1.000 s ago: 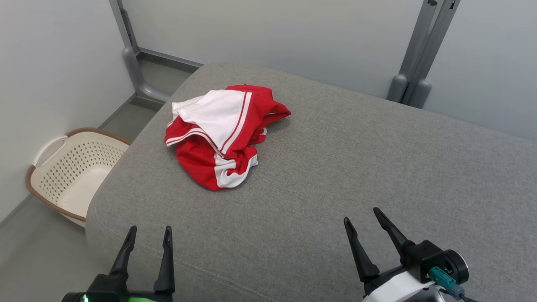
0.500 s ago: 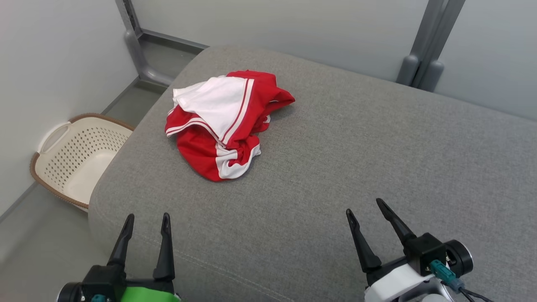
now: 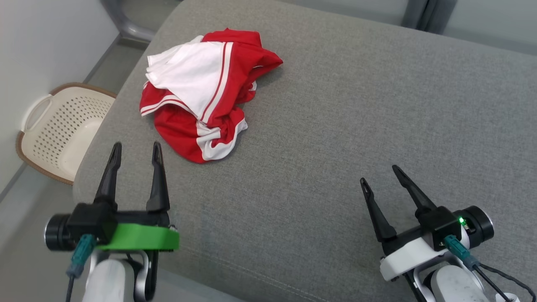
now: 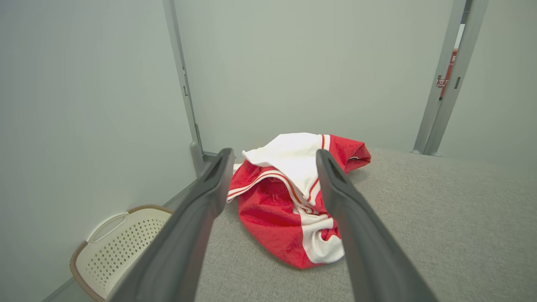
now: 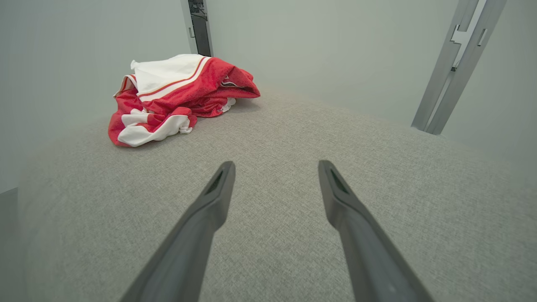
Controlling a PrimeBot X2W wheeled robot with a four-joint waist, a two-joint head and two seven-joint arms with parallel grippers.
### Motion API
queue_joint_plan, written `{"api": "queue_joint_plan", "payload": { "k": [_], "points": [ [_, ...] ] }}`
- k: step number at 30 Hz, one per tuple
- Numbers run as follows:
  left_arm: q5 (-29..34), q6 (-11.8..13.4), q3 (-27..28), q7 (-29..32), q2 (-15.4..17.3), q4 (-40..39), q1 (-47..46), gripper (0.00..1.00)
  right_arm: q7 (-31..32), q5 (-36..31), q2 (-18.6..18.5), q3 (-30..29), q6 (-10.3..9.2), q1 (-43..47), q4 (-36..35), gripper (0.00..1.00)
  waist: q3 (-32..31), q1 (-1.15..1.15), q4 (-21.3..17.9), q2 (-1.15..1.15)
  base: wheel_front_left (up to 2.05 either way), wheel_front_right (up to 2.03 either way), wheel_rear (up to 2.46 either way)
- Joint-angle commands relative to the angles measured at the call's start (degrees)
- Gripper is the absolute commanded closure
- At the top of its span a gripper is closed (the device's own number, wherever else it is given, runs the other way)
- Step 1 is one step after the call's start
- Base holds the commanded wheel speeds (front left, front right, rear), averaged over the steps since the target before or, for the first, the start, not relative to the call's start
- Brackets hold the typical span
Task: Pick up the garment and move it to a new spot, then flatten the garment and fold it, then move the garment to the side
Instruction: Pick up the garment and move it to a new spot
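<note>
A crumpled red and white garment (image 3: 201,90) lies in a heap at the far left of the grey cushioned surface (image 3: 335,126). My left gripper (image 3: 135,146) stands open over the surface's front left edge, just short of the garment's near hem, with nothing between its fingers. In the left wrist view the garment (image 4: 293,197) lies straight ahead between the open fingers of my left gripper (image 4: 272,153). My right gripper (image 3: 379,174) is open and empty at the lower right, well apart from the garment. The right wrist view has the garment (image 5: 176,98) far off at the upper left, beyond my right gripper (image 5: 275,163).
A cream perforated laundry basket (image 3: 54,130) with a brown rim stands on the floor left of the surface, under its rounded left edge. Grey metal posts (image 4: 449,79) and pale walls close in behind. The surface's middle and right are bare fabric.
The head camera has tilted down, so the whole picture shifted. Both grippers have come forward, the left one farther, and it now stands close to the garment. The garment has not moved.
</note>
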Motion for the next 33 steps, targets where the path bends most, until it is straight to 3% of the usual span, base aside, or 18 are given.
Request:
{"api": "queue_joint_plan", "payload": {
  "k": [1,6,13,18,24,28,33],
  "points": [
    [1.12,-0.62,0.35,-0.19,0.18,0.81,-3.12,0.00,-0.18,-0.54,-0.85,-0.29,0.03,-0.89,-0.53,0.00,4.01,0.00,-1.55,0.00,0.00,0.00,0.00],
    [4.16,-2.80,2.12,-0.12,1.37,6.75,-13.12,0.00,-0.18,-1.27,-2.64,-0.98,0.03,-1.90,-1.56,0.00,7.71,0.00,-2.21,0.00,0.00,0.00,0.00],
    [0.20,-4.50,3.57,3.04,6.02,29.70,-32.04,0.00,-0.18,-1.87,-4.99,-0.90,0.03,-3.81,-2.85,0.00,12.65,0.00,-3.71,0.00,0.00,0.00,0.00],
    [-9.06,-4.99,-2.18,13.14,8.31,39.45,-42.69,0.00,-0.18,-2.78,-6.34,-0.49,0.03,-4.50,-4.21,0.00,15.23,0.00,-4.66,0.00,0.00,0.00,0.00],
    [-26.31,-4.90,-11.01,28.46,12.73,42.43,-46.70,0.00,-0.18,-4.01,-7.86,1.70,0.03,-5.25,-5.73,0.00,16.83,0.00,-6.26,0.00,0.00,0.00,0.00],
    [-32.41,-4.91,-15.72,33.63,15.56,42.76,-46.20,0.00,-0.17,-4.25,-8.37,2.61,0.03,-4.93,-6.40,0.00,17.58,0.00,-6.96,0.00,0.00,0.00,0.00],
    [-35.89,-4.92,-19.91,34.82,17.12,44.50,-45.23,0.00,-0.09,-3.80,-8.95,2.48,0.03,-4.44,-6.55,0.00,18.14,0.00,-7.23,0.00,0.00,0.00,0.00]
  ]
}}
